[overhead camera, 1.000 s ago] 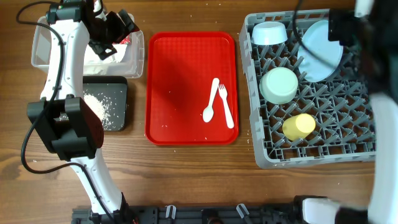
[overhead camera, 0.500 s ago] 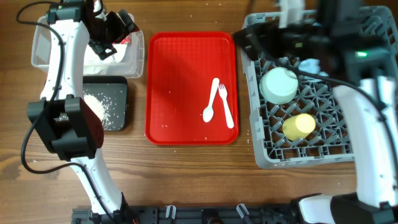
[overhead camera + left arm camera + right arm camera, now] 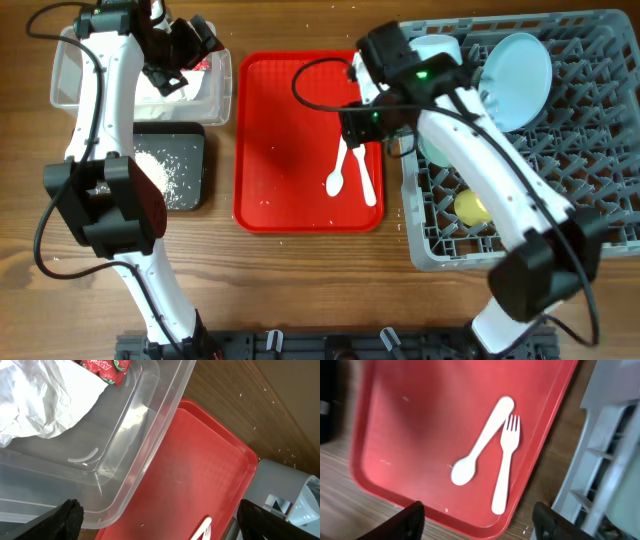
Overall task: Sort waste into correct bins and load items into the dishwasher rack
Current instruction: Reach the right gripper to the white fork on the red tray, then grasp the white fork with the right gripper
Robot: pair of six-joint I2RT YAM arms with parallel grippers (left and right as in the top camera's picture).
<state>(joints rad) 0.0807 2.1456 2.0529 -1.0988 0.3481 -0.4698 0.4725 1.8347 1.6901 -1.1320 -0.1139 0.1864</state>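
**One spoon and one fork counted on the red tray**

Nearest, one yellow cup (image 3: 466,206) is seen in the pegged grey plastic rack (image 3: 600,180), and white crumbs (image 3: 160,175) are scattered in the matte black bin (image 3: 192,140). Midway, one smooth white spoon (image 3: 482,442) and one fork (image 3: 506,467) are laid side by side on the red tray (image 3: 420,420). The right end effector (image 3: 479,510) is held above them, fingers apart, a spread shown only by the wrist view. Farthest, one crumpled napkin (image 3: 40,400) and one glossy wrapper (image 3: 102,367) are contained in the clear tub (image 3: 135,460), with the left end effector (image 3: 160,510) spread empty above it.
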